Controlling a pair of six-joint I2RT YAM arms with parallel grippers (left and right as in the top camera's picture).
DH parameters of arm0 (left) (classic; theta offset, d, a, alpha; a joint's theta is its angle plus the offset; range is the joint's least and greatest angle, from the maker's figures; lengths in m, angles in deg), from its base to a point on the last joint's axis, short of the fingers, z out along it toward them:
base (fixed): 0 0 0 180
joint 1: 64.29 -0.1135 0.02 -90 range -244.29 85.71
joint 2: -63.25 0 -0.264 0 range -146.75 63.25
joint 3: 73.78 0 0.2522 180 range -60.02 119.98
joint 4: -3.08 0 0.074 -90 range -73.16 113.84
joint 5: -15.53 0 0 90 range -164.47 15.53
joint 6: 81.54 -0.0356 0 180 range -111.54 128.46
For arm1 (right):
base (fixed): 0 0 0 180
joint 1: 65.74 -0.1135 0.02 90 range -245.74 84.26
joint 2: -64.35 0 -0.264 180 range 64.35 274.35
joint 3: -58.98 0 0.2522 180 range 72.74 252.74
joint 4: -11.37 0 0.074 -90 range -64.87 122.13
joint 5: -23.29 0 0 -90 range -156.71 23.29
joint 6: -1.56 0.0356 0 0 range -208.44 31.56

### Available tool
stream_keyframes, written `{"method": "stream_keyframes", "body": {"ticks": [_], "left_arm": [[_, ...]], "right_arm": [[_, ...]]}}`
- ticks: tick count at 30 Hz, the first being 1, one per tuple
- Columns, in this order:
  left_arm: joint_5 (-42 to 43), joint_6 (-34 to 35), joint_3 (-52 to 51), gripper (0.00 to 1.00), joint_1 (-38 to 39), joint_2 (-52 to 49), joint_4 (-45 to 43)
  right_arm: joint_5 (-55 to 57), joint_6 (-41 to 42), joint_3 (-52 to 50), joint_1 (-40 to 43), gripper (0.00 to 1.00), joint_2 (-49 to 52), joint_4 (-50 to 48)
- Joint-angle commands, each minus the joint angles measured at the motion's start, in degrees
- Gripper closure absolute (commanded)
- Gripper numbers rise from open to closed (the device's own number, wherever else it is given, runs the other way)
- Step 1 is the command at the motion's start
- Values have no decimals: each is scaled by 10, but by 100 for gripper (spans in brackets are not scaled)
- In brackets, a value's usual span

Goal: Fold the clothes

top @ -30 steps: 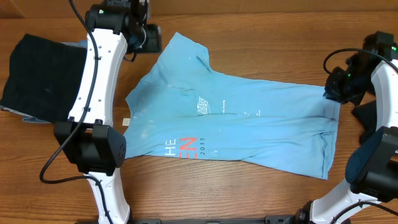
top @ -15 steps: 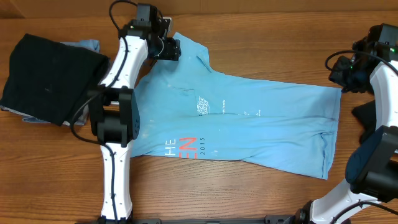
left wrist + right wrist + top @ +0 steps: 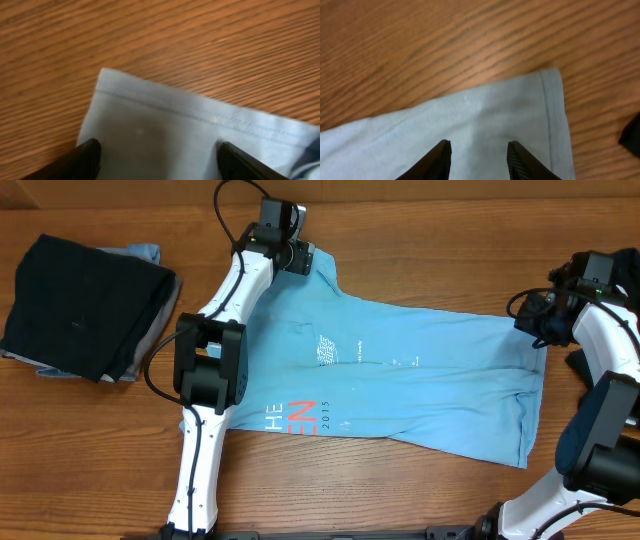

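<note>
The light blue T-shirt (image 3: 390, 385) lies spread flat across the table, red-and-white lettering near its front edge. My left gripper (image 3: 303, 256) is open over the shirt's far sleeve; in the left wrist view the sleeve hem (image 3: 190, 125) lies between the spread fingers (image 3: 157, 152). My right gripper (image 3: 533, 320) is open over the shirt's bottom hem at the far right corner; in the right wrist view the fabric corner (image 3: 510, 120) lies between and beyond the fingertips (image 3: 479, 145). A black garment (image 3: 85, 305) lies folded on grey and blue ones at the left.
The wooden table (image 3: 420, 240) extends behind the shirt. A dark object (image 3: 585, 365) sits at the right edge beside the right arm. The stack of folded clothes lies at the far left.
My left gripper has swung right, from near the black garment to the shirt's far sleeve. My right gripper has shifted slightly around the shirt's right corner. The shirt has hardly moved.
</note>
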State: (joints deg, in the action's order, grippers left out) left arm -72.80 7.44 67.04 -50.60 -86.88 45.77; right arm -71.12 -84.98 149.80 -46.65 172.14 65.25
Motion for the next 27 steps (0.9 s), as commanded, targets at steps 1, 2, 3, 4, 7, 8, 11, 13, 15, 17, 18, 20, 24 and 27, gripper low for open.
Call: {"method": "stream_keyframes", "body": {"ticks": [1, 2, 3, 4, 7, 8, 11, 13, 15, 17, 18, 20, 24, 27], "left_arm": [[-21, -3, 1, 21, -12, -32, -7], [-21, -3, 1, 21, -14, -32, -9], [-21, -3, 1, 21, -15, -33, -10], [-21, -3, 1, 22, -16, -33, -12], [-21, -3, 1, 22, -18, -34, -18], [-21, -3, 1, 22, -18, -34, -19], [-21, -3, 1, 22, -18, -34, -17], [-21, -3, 1, 21, -18, -34, -16], [-21, -4, 1, 21, -18, -34, -14], [-21, -6, 1, 21, -18, -34, -11], [-21, -8, 1, 21, -18, -34, -9], [-21, -9, 1, 21, -18, -34, -7], [-21, -16, 1, 27, -18, -34, -3], [-21, -16, 1, 30, -18, -34, -2]], "right_arm": [[24, -22, -2, 3, 58, -3, -22], [34, -22, -2, 3, 55, -3, -26], [50, -22, -2, 3, 51, -3, -32], [69, -22, -2, 3, 50, -1, -38], [91, -23, -2, 3, 45, 14, -60], [94, -23, -2, 3, 43, 24, -67], [95, -37, -2, 3, 40, 69, -79], [96, -37, -2, 3, 39, 95, -82], [100, -37, -2, 3, 37, 118, -82], [110, -37, -2, 3, 37, 132, -82], [115, -37, -2, 3, 36, 138, -84], [115, -37, -2, 4, 36, 140, -89], [115, -37, -2, 4, 38, 140, -101], [115, -37, -2, 4, 37, 141, -110]]}}
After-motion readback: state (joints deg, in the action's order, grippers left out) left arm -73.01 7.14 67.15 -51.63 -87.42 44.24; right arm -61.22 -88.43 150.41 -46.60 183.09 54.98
